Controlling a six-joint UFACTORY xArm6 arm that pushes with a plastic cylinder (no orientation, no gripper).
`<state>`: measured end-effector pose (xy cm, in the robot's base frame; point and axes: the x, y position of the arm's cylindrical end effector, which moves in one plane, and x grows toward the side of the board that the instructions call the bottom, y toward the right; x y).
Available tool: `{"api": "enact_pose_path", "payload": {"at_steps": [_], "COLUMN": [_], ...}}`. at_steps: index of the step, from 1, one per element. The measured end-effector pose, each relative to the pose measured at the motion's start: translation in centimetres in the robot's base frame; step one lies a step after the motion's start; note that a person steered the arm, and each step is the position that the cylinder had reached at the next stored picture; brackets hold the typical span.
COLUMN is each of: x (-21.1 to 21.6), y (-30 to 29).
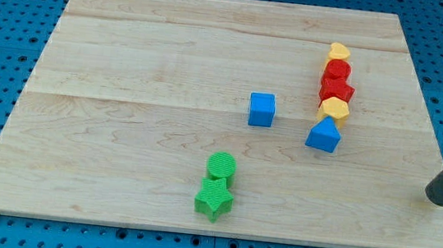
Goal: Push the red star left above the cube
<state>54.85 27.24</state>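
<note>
The red star (337, 91) lies in a column of blocks at the view's right, below a red block (337, 70) and above a yellow block (334, 109). The blue cube (262, 109) sits near the board's middle, to the left of and slightly below the star. My tip (440, 197) rests at the board's right edge, well to the right of and below the star, touching no block.
A yellow heart (340, 51) tops the column and a blue triangular block (323, 136) ends it. A green round block (220, 165) and a green star (214, 198) sit near the view's bottom. The wooden board (129, 65) lies on a blue pegboard.
</note>
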Motion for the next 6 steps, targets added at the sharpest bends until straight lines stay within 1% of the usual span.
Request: {"api": "enact_pose_path", "payload": {"at_steps": [1,2,3,4,5,6], "x": [-3.6,-7.0,-7.5,-12.9,-15.2,-17.5], "y": [0.1,-1.2,-2.7,-3.6,-9.5,-19.9]}}
